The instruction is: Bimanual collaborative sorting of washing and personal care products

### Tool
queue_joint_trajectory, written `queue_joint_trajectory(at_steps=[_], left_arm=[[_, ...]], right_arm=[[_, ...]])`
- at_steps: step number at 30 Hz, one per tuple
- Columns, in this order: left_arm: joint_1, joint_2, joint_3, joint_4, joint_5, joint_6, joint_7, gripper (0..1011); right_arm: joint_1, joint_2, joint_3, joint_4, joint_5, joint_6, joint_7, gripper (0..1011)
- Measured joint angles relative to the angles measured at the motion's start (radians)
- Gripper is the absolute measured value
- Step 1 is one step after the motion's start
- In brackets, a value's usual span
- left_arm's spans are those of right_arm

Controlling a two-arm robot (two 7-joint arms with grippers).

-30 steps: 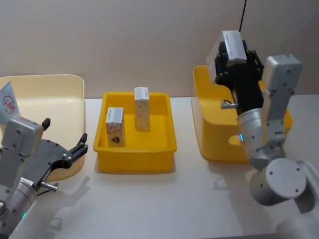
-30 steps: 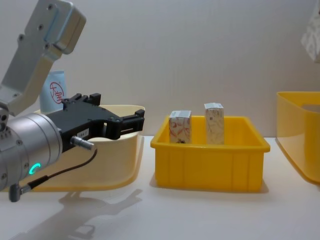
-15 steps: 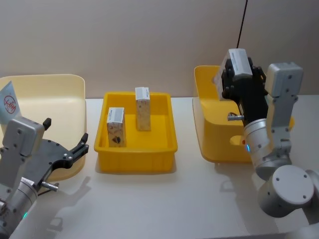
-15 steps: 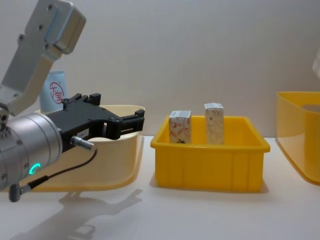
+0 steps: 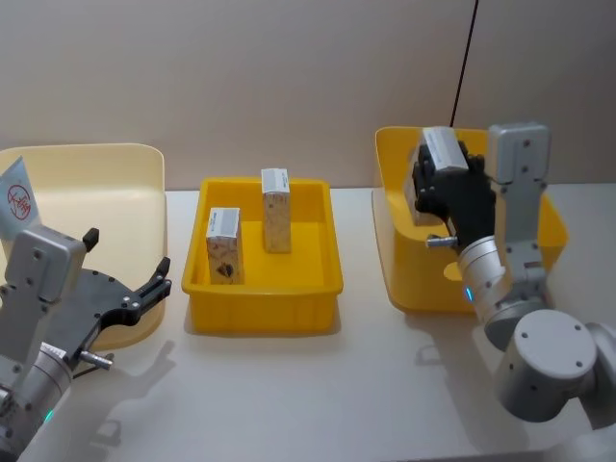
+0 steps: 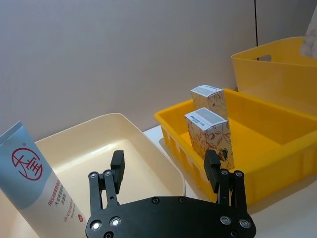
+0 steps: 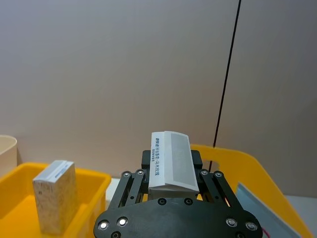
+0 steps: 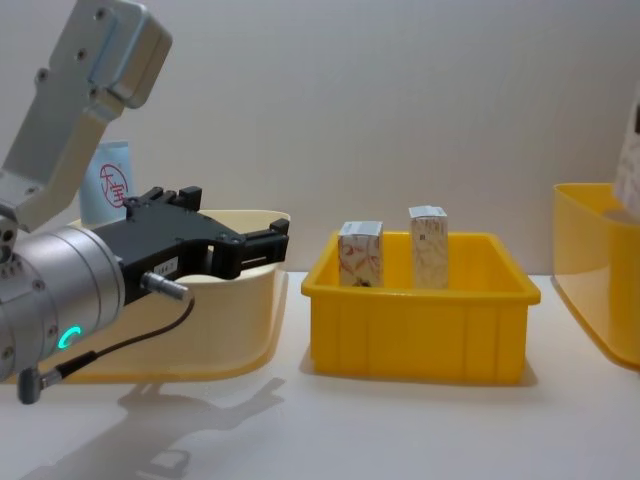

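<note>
White-topped carton (image 7: 171, 163) clamped in right gripper (image 7: 172, 184)

Bare table (image 5: 318, 385) lay open across the lower centre of the head view, between the two arms. At frame centre, two upright cartons (image 5: 223, 246) (image 5: 275, 210) blocked the left half of the yellow tray (image 5: 322, 252); its right half was free. At right, the right gripper (image 5: 426, 183), clamped on a carton (image 5: 443, 151), occupied the deep yellow bin's (image 5: 397, 202) mouth. At far left, a blue tube (image 5: 16, 198) leaned in the cream bin (image 5: 115, 173), its near part covered by the left gripper and arm.
</note>
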Motion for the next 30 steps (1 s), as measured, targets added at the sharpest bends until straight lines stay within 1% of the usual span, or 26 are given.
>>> queue_joint_trajectory(at_steps=[1, 4, 5, 7, 9, 10, 13, 15, 16, 17, 18, 19, 20, 21, 22, 24, 26, 27, 28, 29, 30], left_arm=[[0.0, 0.0, 0.0, 0.0, 0.0, 0.0, 0.0, 1000], [0.0, 0.0, 0.0, 0.0, 0.0, 0.0, 0.0, 1000], [0.0, 0.0, 0.0, 0.0, 0.0, 0.0, 0.0, 1000], [0.0, 0.0, 0.0, 0.0, 0.0, 0.0, 0.0, 1000], [0.0, 0.0, 0.0, 0.0, 0.0, 0.0, 0.0, 1000], [0.0, 0.0, 0.0, 0.0, 0.0, 0.0, 0.0, 1000], [0.0, 0.0, 0.0, 0.0, 0.0, 0.0, 0.0, 1000], [0.0, 0.0, 0.0, 0.0, 0.0, 0.0, 0.0, 1000], [0.0, 0.0, 0.0, 0.0, 0.0, 0.0, 0.0, 1000], [0.0, 0.0, 0.0, 0.0, 0.0, 0.0, 0.0, 1000], [0.0, 0.0, 0.0, 0.0, 0.0, 0.0, 0.0, 999], [0.0, 0.0, 0.0, 0.0, 0.0, 0.0, 0.0, 1000], [0.0, 0.0, 0.0, 0.0, 0.0, 0.0, 0.0, 1000], [0.0, 0.0, 0.0, 0.0, 0.0, 0.0, 0.0, 1000], [0.0, 0.0, 0.0, 0.0, 0.0, 0.0, 0.0, 1000], [0.0, 0.0, 0.0, 0.0, 0.0, 0.0, 0.0, 1000], [0.0, 0.0, 0.0, 0.0, 0.0, 0.0, 0.0, 1000], [0.0, 0.0, 0.0, 0.0, 0.0, 0.0, 0.0, 1000], [0.0, 0.0, 0.0, 0.0, 0.0, 0.0, 0.0, 1000], [0.0, 0.0, 0.0, 0.0, 0.0, 0.0, 0.0, 1000], [0.0, 0.0, 0.0, 0.0, 0.0, 0.0, 0.0, 1000]], right_arm=[[0.002, -0.001, -0.002, 0.001, -0.003, 0.019, 0.0, 431], [0.003, -0.004, -0.003, 0.002, -0.009, 0.045, 0.0, 431], [0.004, -0.006, -0.004, 0.004, -0.013, 0.065, -0.002, 431], [0.004, -0.008, -0.005, 0.004, -0.017, 0.08, -0.005, 431], [0.004, -0.013, -0.007, 0.006, -0.027, 0.108, -0.012, 431], [0.004, -0.013, -0.007, 0.006, -0.027, 0.108, -0.012, 431], [0.003, -0.017, -0.009, 0.008, -0.037, 0.138, -0.02, 431], [0.002, -0.019, -0.01, 0.008, -0.041, 0.146, -0.022, 431], [0.002, -0.02, -0.01, 0.008, -0.044, 0.153, -0.024, 452], [0.002, -0.021, -0.011, 0.008, -0.045, 0.156, -0.025, 452], [0.001, -0.022, -0.011, 0.009, -0.046, 0.16, -0.026, 476], [0.001, -0.022, -0.011, 0.009, -0.048, 0.163, -0.027, 526], [0.001, -0.023, -0.011, 0.009, -0.05, 0.169, -0.029, 526], [0.001, -0.023, -0.011, 0.009, -0.05, 0.169, -0.029, 570], [0.001, -0.024, -0.012, 0.009, -0.052, 0.174, -0.03, 583], [0.0, -0.025, -0.012, 0.01, -0.055, 0.181, -0.032, 666], [0.0, -0.026, -0.013, 0.01, -0.056, 0.185, -0.033, 708], [0.0, -0.026, -0.013, 0.01, -0.058, 0.188, -0.034, 745], [0.0, -0.026, -0.013, 0.01, -0.058, 0.189, -0.034, 804], [0.0, -0.027, -0.013, 0.01, -0.059, 0.191, -0.035, 804], [0.0, -0.027, -0.013, 0.01, -0.059, 0.194, -0.035, 841]])
